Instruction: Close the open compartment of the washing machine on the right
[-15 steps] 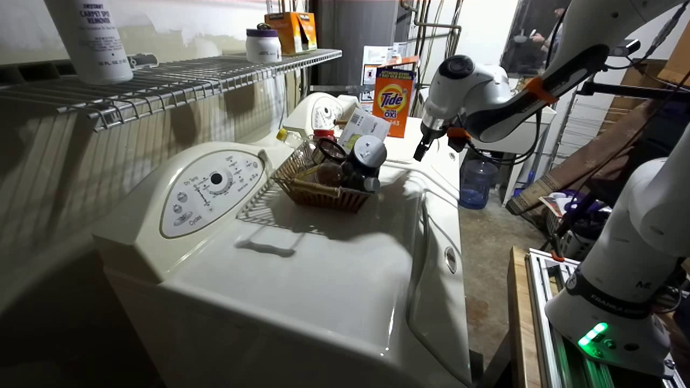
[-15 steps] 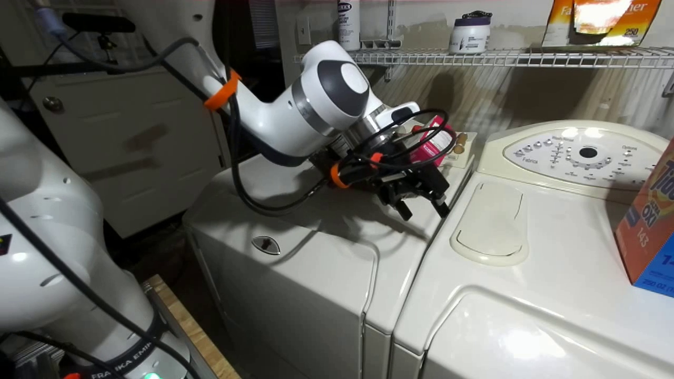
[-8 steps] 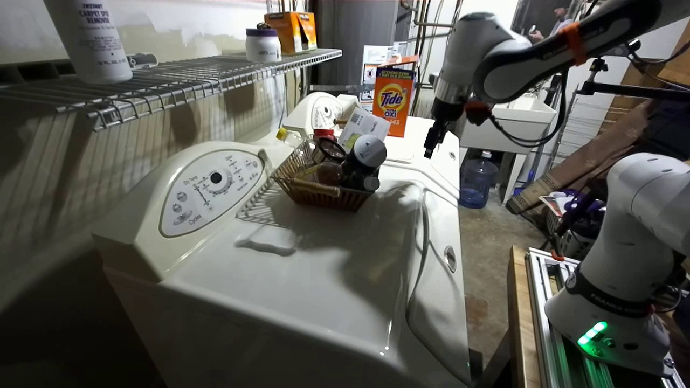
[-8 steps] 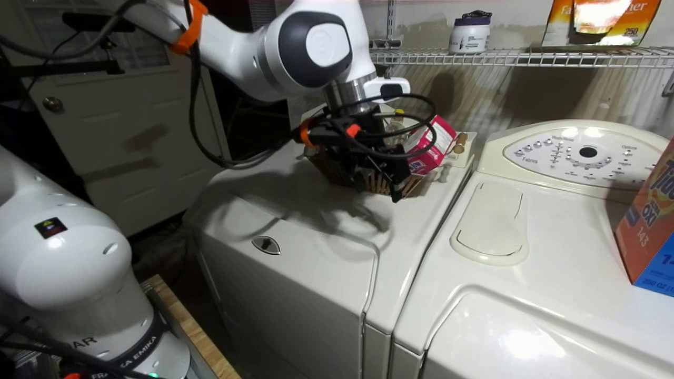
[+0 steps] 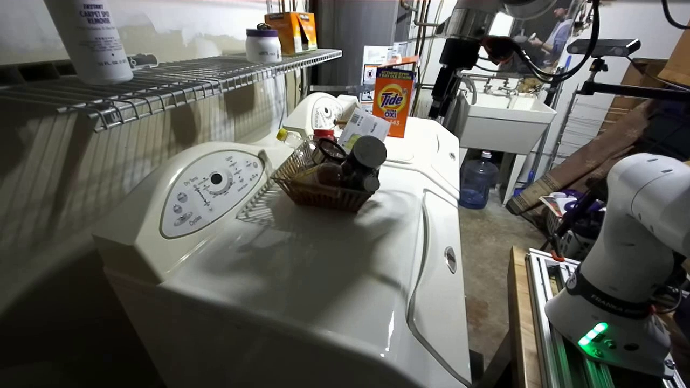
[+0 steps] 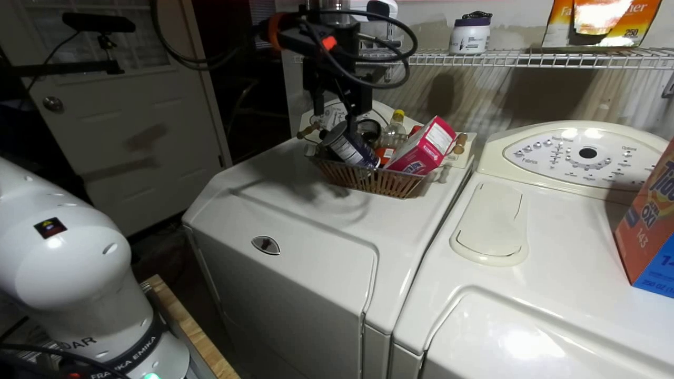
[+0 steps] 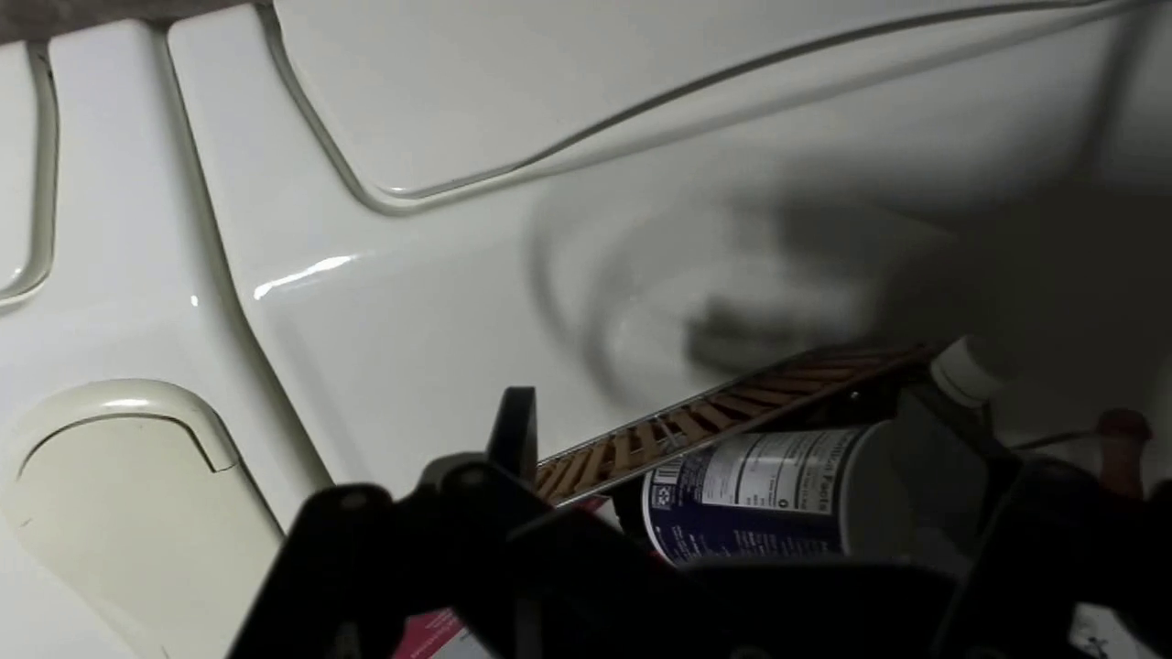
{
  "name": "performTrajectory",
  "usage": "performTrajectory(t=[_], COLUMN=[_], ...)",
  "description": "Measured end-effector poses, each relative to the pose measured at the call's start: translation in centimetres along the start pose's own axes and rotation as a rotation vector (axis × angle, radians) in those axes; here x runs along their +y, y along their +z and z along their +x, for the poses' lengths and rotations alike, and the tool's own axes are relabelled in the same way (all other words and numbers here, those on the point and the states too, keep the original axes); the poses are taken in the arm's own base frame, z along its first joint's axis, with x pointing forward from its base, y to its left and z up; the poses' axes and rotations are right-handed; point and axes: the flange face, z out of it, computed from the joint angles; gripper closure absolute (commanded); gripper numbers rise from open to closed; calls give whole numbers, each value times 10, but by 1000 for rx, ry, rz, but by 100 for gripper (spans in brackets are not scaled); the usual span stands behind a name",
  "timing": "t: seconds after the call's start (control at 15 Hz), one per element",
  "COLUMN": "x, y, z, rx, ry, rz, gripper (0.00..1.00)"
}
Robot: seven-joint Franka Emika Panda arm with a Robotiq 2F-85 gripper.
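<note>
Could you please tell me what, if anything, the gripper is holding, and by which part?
Nothing is held: the gripper hangs open with nothing between its fingers; the blue canister leans ungripped in the slatted basket.

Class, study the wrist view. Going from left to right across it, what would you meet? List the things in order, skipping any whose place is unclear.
Cream panel → pink box, mostly hidden → blue-labelled canister → white cap → reddish-brown handle, in shadow.
</note>
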Motion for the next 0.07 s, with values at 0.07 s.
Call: performTrajectory(t=[0.07], x=[-1], y=[-1], z=[0], rx=[1], ry=[-1], rz=[5], gripper=[0])
